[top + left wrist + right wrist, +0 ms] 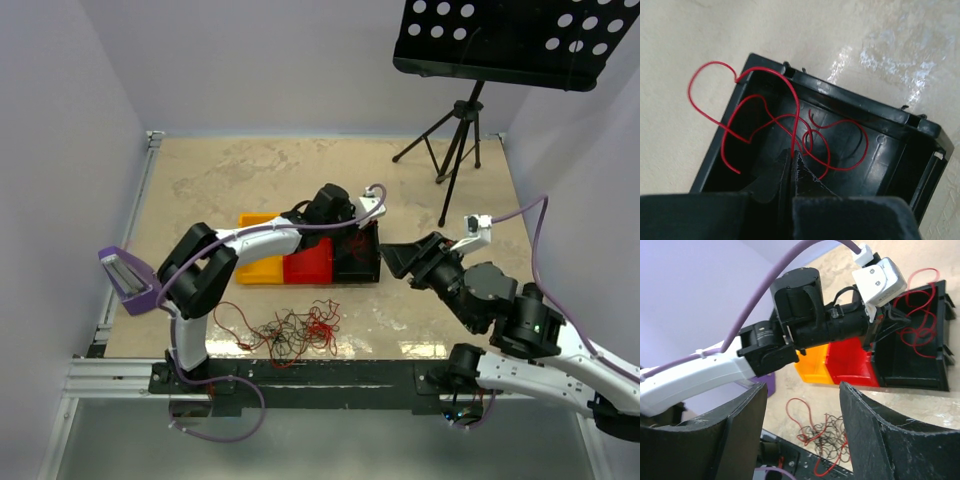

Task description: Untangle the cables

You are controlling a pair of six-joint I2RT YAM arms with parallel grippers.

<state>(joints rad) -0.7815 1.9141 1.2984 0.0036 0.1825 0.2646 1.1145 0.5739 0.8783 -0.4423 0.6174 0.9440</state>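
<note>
Left tool (792,156) pinching red cable (798,112), dangling into black bin (885,165)

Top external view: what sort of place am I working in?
Probably a lab test cell: plain walls box in the table, a tripod stand holds a perforated black panel, and three sorting bins sit mid-table.

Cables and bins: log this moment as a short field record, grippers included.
left gripper: shut on a red wire, above the black bin
red wire: loops inside the black bin, one loop out over its rim
right gripper: open, empty, right of the black bin
row: orange bin, red bin, black bin, side by side
tangle: red and dark wires on the table, near its front edge
</note>
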